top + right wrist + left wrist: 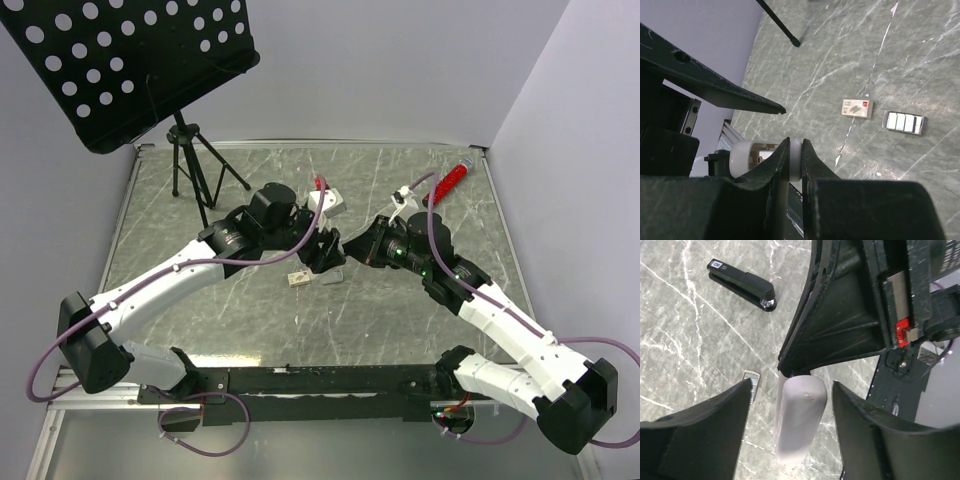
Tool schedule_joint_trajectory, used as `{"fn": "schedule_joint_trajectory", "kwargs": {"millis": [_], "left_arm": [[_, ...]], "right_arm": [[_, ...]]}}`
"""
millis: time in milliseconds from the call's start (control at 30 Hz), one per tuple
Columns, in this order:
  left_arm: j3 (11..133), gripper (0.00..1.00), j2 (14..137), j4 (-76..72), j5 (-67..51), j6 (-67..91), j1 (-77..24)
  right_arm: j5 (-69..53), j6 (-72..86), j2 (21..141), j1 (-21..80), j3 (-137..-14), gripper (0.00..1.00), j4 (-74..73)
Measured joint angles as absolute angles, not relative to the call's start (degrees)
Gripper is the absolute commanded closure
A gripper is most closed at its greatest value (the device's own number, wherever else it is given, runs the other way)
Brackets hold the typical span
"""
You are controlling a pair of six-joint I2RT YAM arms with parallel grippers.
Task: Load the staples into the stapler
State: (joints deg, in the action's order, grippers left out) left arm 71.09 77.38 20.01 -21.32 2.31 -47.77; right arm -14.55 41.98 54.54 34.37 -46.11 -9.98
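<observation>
The black stapler point(742, 284) lies flat on the marble table, well apart from both grippers; I cannot make it out in the top view. The staples, a cream box point(857, 108) and a grey tray piece point(903, 122), lie side by side on the table below the grippers, the box point(297, 279) left of the tray point(333, 278). My right gripper point(795, 142) is shut on one end of a white rounded bar point(799, 417), held above the table. My left gripper point(791, 390) is open, a finger on each side of that bar with a gap at each.
A red cylinder point(452, 180) lies at the back right. A small white block point(327, 203) sits behind the left wrist. A black perforated music stand point(130, 60) on its tripod point(195, 165) occupies the back left. Both arms meet mid-table.
</observation>
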Motion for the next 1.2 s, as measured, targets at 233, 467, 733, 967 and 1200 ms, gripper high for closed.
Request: {"fn": "schedule_joint_trajectory", "kwargs": {"millis": [233, 467, 733, 967, 1200], "left_arm": [[71.1, 0.81, 77.6, 20.4, -21.5, 1.5, -48.1], [67.2, 0.99, 73.5, 16.6, -20.5, 1.2, -48.1], [55.8, 0.99, 56.2, 4.8, -22.9, 5.4, -42.7], [44.7, 0.99, 44.6, -5.1, -20.5, 11.1, -41.5], [33.1, 0.99, 35.0, -15.0, -15.0, 20.5, -41.3]], "right_arm": [[-13.5, 41.5, 55.2, 34.5, -46.6, 1.00, -10.7], [-14.0, 43.0, 54.9, 34.5, -46.7, 1.00, -9.8], [-17.7, 50.8, 48.9, 28.5, -43.3, 1.00, -1.9], [-22.5, 61.5, 44.7, 24.1, -36.0, 1.00, 11.0], [-25.1, 69.9, 44.7, 23.4, -30.7, 1.00, 21.6]]}}
